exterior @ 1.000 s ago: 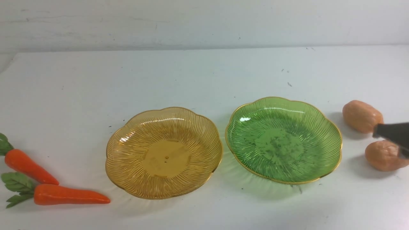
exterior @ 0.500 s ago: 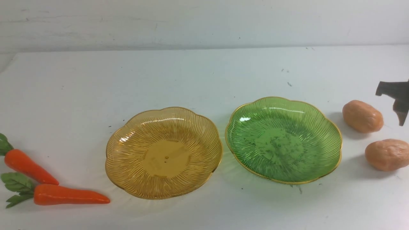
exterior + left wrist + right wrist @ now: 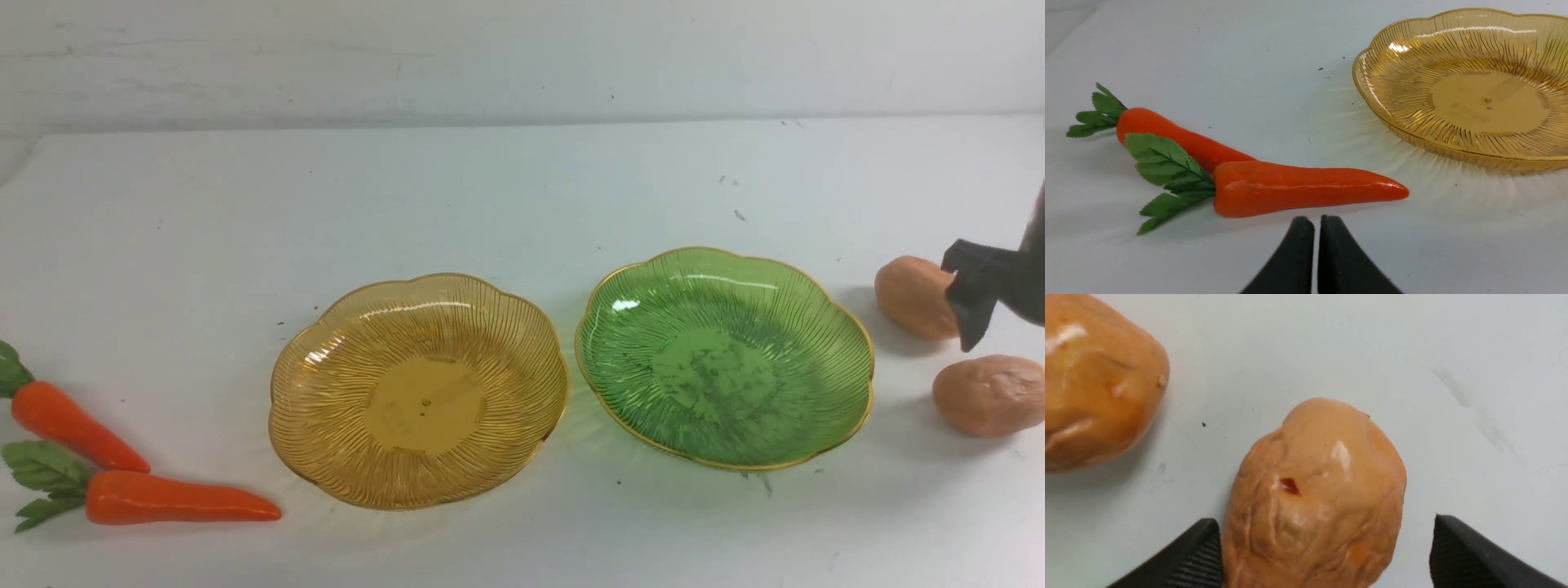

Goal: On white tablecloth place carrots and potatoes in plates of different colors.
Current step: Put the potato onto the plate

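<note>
Front view: two orange carrots (image 3: 180, 500) with green leafy tops are laid at the left of the white tablecloth (image 3: 522, 188). An amber plate (image 3: 326, 441) and a green plate (image 3: 816, 343), both ribbed and gold-rimmed, are set just beside each other in the middle. Two tan, lumpy potatoes (image 3: 988, 396) are placed at the right. The far potato (image 3: 910, 294) is partly covered by the right tool (image 3: 965, 304), which is cut off by the picture's edge. In the right wrist view the fingers (image 3: 1196, 559) are held apart on either side of the nearer potato. In the left wrist view the left tool (image 3: 1312, 222) is pressed together, just short of the nearer carrot and not touching it. Bare cloth is seen from the plates to the desk's far edge.
</note>
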